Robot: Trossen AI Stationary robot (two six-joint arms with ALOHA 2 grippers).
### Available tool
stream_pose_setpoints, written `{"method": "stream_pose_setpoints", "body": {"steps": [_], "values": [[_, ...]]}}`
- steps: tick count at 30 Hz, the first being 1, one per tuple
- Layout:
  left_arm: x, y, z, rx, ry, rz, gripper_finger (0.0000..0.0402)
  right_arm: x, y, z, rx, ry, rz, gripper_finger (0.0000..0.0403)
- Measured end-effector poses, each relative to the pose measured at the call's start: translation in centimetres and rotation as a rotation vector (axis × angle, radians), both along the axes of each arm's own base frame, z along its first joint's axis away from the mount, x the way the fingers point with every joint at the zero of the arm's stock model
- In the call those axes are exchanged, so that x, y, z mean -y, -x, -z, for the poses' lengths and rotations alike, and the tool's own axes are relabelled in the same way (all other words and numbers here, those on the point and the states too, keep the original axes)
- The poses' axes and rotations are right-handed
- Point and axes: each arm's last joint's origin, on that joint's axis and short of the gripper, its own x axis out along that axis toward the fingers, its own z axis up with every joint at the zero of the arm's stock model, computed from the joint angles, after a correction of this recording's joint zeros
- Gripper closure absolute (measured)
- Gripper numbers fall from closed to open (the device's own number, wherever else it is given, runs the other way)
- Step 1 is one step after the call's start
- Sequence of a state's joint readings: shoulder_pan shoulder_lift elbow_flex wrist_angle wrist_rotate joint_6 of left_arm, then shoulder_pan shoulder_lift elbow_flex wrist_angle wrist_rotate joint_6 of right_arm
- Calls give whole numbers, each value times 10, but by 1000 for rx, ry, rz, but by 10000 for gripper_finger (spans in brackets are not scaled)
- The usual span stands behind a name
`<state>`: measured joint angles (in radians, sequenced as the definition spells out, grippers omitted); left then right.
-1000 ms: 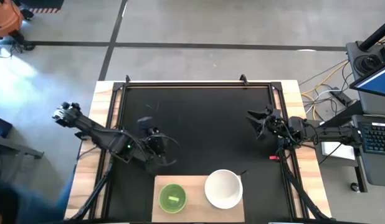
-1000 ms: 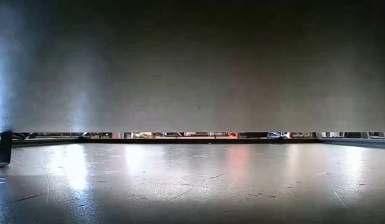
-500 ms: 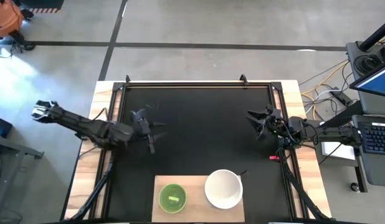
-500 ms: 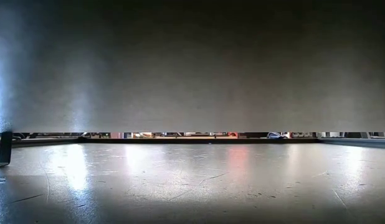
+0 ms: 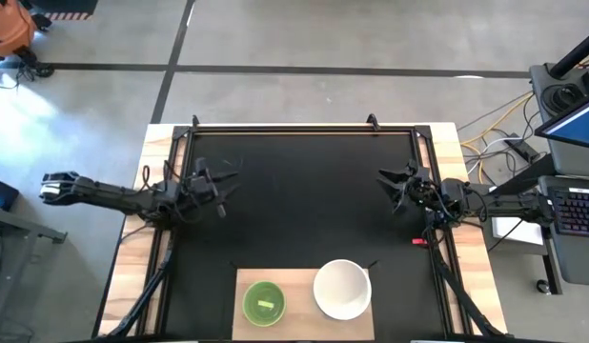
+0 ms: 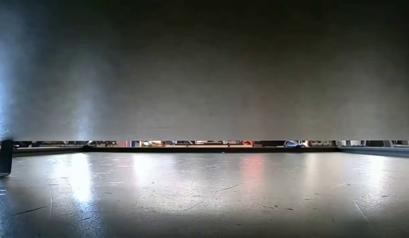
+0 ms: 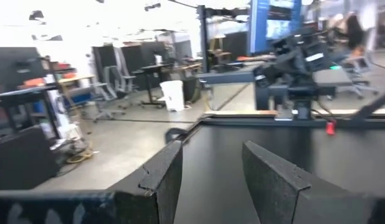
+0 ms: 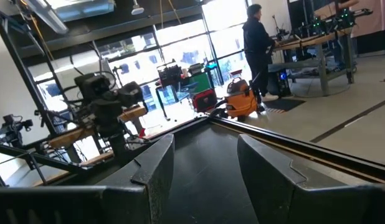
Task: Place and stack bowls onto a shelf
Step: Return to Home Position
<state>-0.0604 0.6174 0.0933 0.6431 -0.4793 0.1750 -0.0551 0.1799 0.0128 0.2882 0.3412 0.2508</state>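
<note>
Hovering over the left edge of the black mat (image 5: pixel 304 181), the left gripper (image 5: pixel 212 180) sits well apart from the shelf (image 5: pixel 299 286), up and to the left of the board's left end in the high view. The left wrist view shows its two fingers (image 7: pixel 162 177) spread, with only bare mat in the gap between them. The shelf itself is a flat light-wood board lying at the mat's bottom edge in the high view. On its left end sits a yellow-green bowl (image 5: pixel 264 301), mouth up, with a small pale mark inside; whether other bowls lie under it cannot be told from above. Just beside it, not touching, a larger white bowl (image 5: pixel 342 289) fills the shelf's right end, its rim reaching the board's right edge. The right gripper (image 5: pixel 396 188) hangs over the mat's right edge, up and to the right of the shelf and well clear of it. Its fingers (image 8: pixel 156 165) are likewise parted and hold nothing.
</note>
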Motion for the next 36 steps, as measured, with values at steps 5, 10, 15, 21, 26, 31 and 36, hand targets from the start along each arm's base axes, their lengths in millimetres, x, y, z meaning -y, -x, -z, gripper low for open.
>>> {"method": "stream_pose_setpoints", "body": {"steps": [5,10,15,21,26,31,36], "values": [[-7,9,14,11,1,-50,253,0,0,0,0,0,0,236],[-12,12,18,9,-2,-84,253,0,0,0,0,0,0,236],[-16,17,12,38,-50,-129,253,0,0,0,0,0,0,236],[-19,30,2,114,-86,-212,253,0,0,0,0,0,0,236],[-22,42,5,95,-33,-377,253,0,0,0,0,0,0,236],[-21,48,15,31,-3,-313,253,0,0,0,0,0,0,236],[-20,52,19,17,32,-314,253,0,0,0,0,0,0,236]]}}
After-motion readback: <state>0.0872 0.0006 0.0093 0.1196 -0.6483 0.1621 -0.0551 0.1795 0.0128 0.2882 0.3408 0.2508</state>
